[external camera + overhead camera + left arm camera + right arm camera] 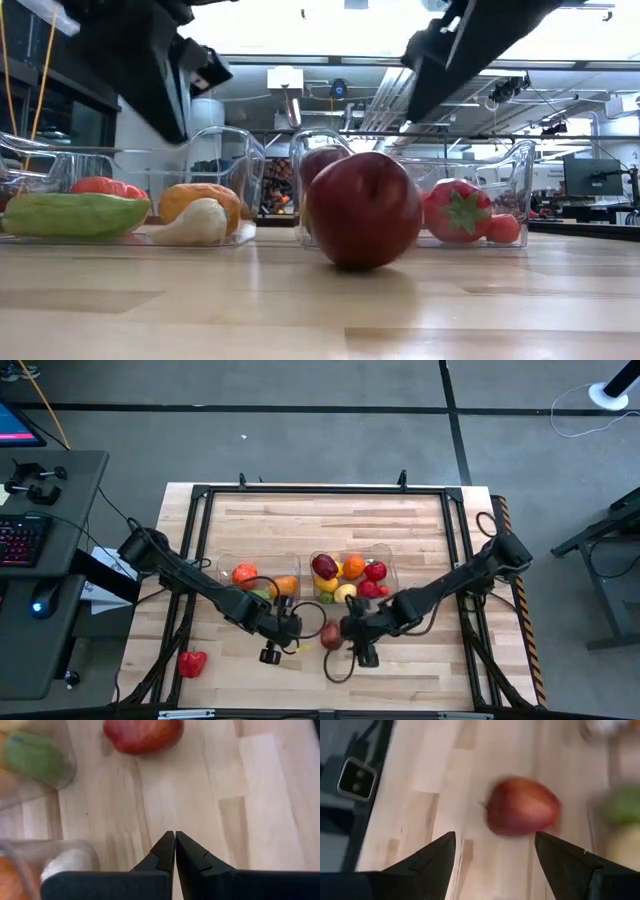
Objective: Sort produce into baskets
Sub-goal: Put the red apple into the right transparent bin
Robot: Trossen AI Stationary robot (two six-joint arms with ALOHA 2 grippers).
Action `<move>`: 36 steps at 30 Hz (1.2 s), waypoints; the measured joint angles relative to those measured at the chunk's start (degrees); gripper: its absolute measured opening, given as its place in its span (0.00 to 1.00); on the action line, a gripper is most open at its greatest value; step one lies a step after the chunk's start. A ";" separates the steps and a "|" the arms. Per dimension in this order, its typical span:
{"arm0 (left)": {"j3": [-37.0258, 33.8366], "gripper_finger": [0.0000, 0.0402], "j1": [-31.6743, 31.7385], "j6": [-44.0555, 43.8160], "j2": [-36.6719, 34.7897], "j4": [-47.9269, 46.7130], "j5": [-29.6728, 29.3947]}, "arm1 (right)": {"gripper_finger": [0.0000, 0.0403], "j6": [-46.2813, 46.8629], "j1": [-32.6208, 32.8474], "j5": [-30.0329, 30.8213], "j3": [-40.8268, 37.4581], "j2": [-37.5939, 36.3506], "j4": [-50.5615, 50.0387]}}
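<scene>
As seen from the high view, the table [420, 520] carries two clear baskets side by side near its middle: the left basket [225, 565] and the right basket [385, 552]. One red apple [331, 635] lies loose on the bare wood toward the front edge, between the two grippers. A red pepper [191, 662] sits apart near the front-left corner. In the left basket three or four pieces can be counted, in the right basket about nine; overlap prevents an exact figure. The left gripper [292, 630] hangs just left of the apple; the right gripper [352, 630] stands just right of it.

In the low view, the apple [363, 208] rests upright on the wood in front of the baskets. It is judged a hollow, rigid plastic toy: light, smooth, round and liable to roll or slip from a pinch off centre. The best hold is judged to be across its widest girth.

In the left wrist view, the left gripper [175, 845] has its fingers pressed together with nothing between them, the apple [143, 734] lying ahead.

In the right wrist view, the right gripper [495, 851] stands wide and unloaded, the apple [522, 806] ahead between its finger lines.
</scene>
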 joint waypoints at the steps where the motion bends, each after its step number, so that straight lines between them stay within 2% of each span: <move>1: 0.00 0.00 0.00 -0.58 -0.78 -0.32 -0.08 | 0.66 -3.74 0.13 -0.02 0.00 0.67 1.63; 5: 0.00 0.00 -0.15 -3.67 -4.73 0.10 -2.88 | 0.66 -14.60 -0.69 -0.20 0.00 3.28 7.19; 10: -1.46 0.00 -1.00 -8.77 -10.77 0.17 -10.92 | 0.66 -16.48 -2.58 1.81 3.22 5.42 7.42; 14: -4.91 0.00 -1.05 -14.73 -14.47 0.09 -13.05 | 0.66 -10.80 -3.26 3.41 6.24 6.19 4.03; 19: -8.53 0.00 -1.27 -20.07 -15.93 1.46 -13.23 | 0.66 8.82 -2.68 7.78 8.69 6.19 -5.90; 22: -10.39 0.00 -1.27 -21.59 -15.87 4.33 -13.22 | 0.66 15.85 -1.61 9.37 8.72 6.42 -8.11; 26: -13.10 0.00 -0.95 -22.02 -15.88 11.41 -13.43 | 0.66 15.14 0.14 11.94 8.78 7.15 -5.13; 31: -13.54 0.00 -0.11 -21.07 -15.87 13.20 -13.19 | 0.66 8.10 1.07 16.63 8.81 9.02 -3.70; 36: -13.53 0.00 0.33 -20.08 -15.87 13.49 -12.47 | 0.66 7.61 -0.53 13.46 8.81 11.67 -3.13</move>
